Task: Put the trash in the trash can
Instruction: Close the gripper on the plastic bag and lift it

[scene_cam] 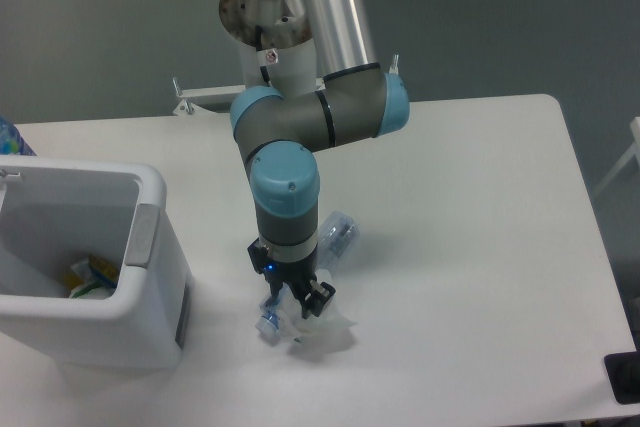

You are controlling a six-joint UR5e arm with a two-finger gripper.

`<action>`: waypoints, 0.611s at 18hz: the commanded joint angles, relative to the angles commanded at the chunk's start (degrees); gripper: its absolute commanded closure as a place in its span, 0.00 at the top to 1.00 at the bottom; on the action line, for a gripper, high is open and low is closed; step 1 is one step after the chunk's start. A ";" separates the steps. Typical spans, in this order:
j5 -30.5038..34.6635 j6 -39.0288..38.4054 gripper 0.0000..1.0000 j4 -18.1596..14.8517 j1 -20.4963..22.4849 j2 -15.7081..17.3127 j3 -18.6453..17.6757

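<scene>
Gripper (296, 303) down on the bottle (335, 235), right of the bin (150, 247).
Jaw state unclear; bottle looks light, springy, slippery — grip its crushed middle.

The trash can (150, 247) stands at the worktop's (480, 247) left edge; the bottle (335, 237) lies to its right, under the tool (297, 307).

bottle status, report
End effector down over bottle, grip state unclear. Bottle on table, not in bin. Path to bin clear.
</scene>
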 joint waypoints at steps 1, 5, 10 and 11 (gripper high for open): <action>-0.09 -0.35 0.00 -0.09 0.17 0.09 0.17; -0.88 -2.02 0.00 -0.18 0.53 0.18 1.23; -4.65 -2.11 0.00 -0.35 2.19 0.88 1.41; -5.36 -2.28 0.00 -0.35 2.81 1.05 1.41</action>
